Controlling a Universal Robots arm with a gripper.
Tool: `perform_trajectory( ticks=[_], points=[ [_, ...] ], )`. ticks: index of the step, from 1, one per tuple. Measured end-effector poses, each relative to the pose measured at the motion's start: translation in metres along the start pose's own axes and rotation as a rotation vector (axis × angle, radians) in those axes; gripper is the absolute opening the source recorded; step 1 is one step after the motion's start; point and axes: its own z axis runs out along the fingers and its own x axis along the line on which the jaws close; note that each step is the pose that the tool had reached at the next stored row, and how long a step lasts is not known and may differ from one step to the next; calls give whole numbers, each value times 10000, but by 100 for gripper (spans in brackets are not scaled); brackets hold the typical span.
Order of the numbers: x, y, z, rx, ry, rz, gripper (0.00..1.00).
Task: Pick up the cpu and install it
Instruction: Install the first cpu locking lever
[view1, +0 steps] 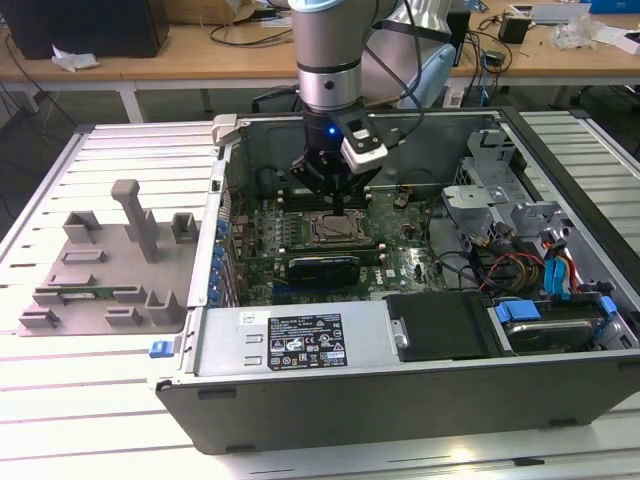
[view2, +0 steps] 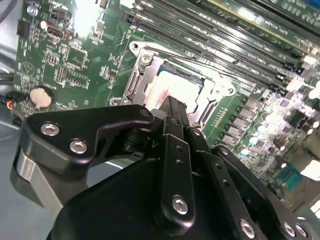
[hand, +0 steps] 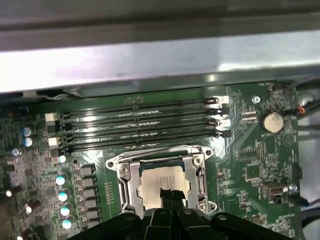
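Cpu lies flat in the motherboard socket, inside the open computer case. Gripper fingertips hover pressed together above its top.

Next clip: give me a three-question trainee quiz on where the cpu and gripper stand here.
1. True or false: the cpu lies inside the socket frame on the motherboard.
2. What is the gripper directly above: A) grey fixture tray, B) cpu socket, C) drive bay?
3. Fill in: the memory slots run beside the ____ frame.

Key: 1 true; 2 B; 3 socket.
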Motion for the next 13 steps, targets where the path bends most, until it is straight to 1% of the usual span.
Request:
perform_trajectory(
  ticks=[2, 4, 8, 11, 13],
  points=[
    [0, 0, -1, -9, -11, -222, 11],
    [-1, -2, -13, -3, -10, -301, 11],
    [-9, -7, -99, -4, -12, -302, 11],
    [-11, -15, -100, -5, -12, -303, 11],
    [-18, -54, -96, -5, -11, -303, 11]
  ],
)
